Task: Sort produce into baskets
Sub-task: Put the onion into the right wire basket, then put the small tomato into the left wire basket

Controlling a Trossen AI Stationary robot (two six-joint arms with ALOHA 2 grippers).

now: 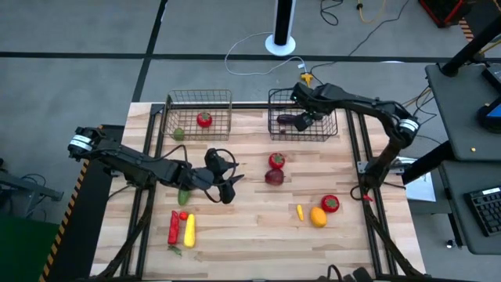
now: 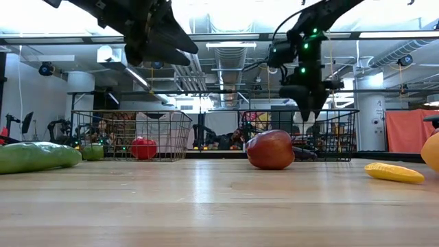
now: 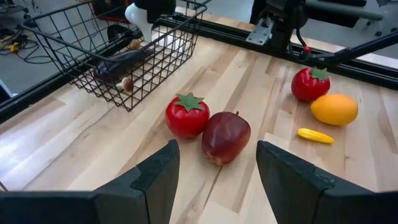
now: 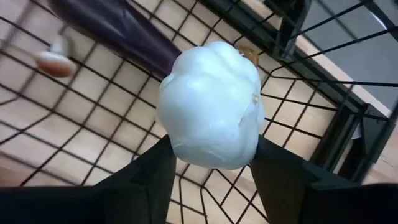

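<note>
Lying near the table's [image 1: 258, 235] front edge are a red pepper [image 1: 173, 227], a yellow piece [image 1: 189, 229], an orange [image 1: 318, 216] and a tomato [image 1: 329, 204]. The left gripper [image 1: 227, 178] hovers open and empty mid-table, beside a tomato [image 1: 276, 160] and dark-red apple [image 1: 274, 177]. By the far edge, the right gripper [image 4: 208, 163] clamps a white garlic bulb [image 4: 211, 106] over the right basket [image 1: 329, 131], above an eggplant [image 1: 291, 121]; the left basket [image 1: 200, 98] holds a tomato [image 1: 204, 119].

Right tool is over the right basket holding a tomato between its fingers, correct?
Not quite. The right tool is over the right basket, but what it holds is the white garlic bulb, not a tomato. The right wrist view shows it clamped between the fingers.
</note>
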